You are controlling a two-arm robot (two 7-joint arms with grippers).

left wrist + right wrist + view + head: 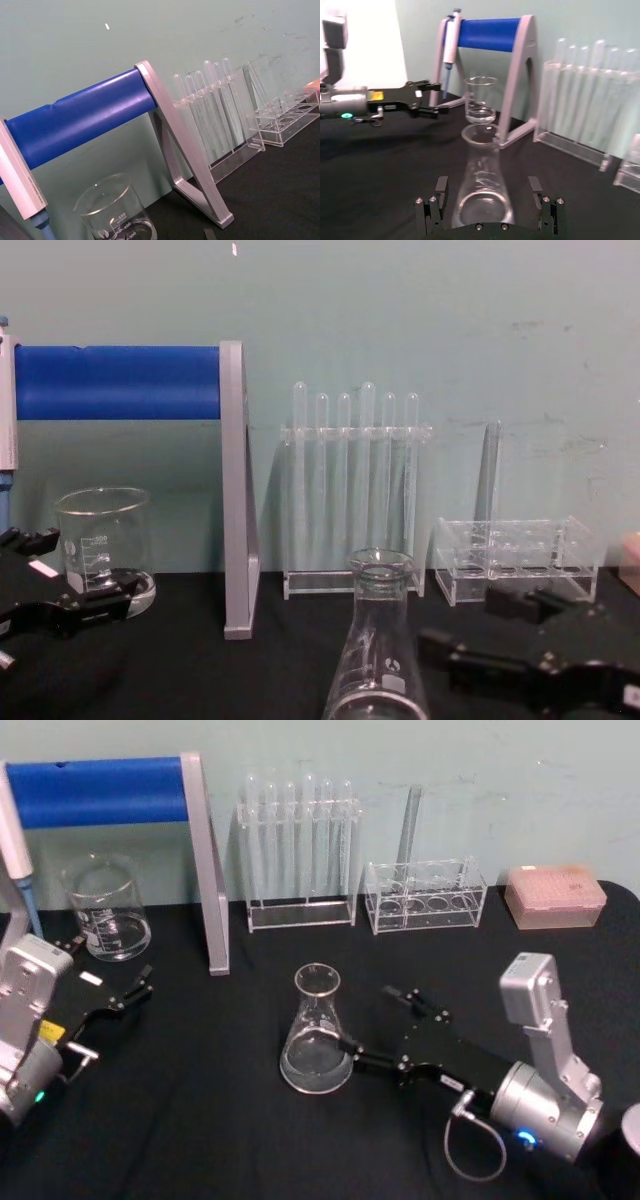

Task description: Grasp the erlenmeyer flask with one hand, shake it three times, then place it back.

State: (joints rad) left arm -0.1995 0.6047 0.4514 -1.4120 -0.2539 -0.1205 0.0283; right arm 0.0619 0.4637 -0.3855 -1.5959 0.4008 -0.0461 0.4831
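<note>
— Where do we find the erlenmeyer flask (318,1032) at this moment?

— It stands upright on the black desk (220,1120), near the middle, in front of the rack of test tubes (299,850). It holds some clear liquid, its flared rim pointing up.

— And the right hand (372,1026)?

— We see it reaching in low from the right, its two black fingers spread wide. In the right wrist view the flask (481,187) sits between the fingers (440,192), with a gap on each side, so the hand (489,189) is released and grasps nothing. In the head view the nearer finger comes right up beside the flask's base, though we cannot tell whether it touches the glass.

— What does the chest view add?

— There the flask (377,655) rises in the foreground, and the right hand (470,635) comes in from the right edge beside it, one finger nearer us and one farther back.

— What about the left hand (115,992)?

— It rests at the left of the desk, well apart from the flask, its fingers spread and holding nothing. It lies just in front of the glass beaker (107,908), which stands beside the grey stand with the blue roller (100,790).

— Anything else on the desk?

— A second clear rack (426,895) holding one tall tube sits right of the test tubes, and a pink box (555,896) stands at the far right.
</note>
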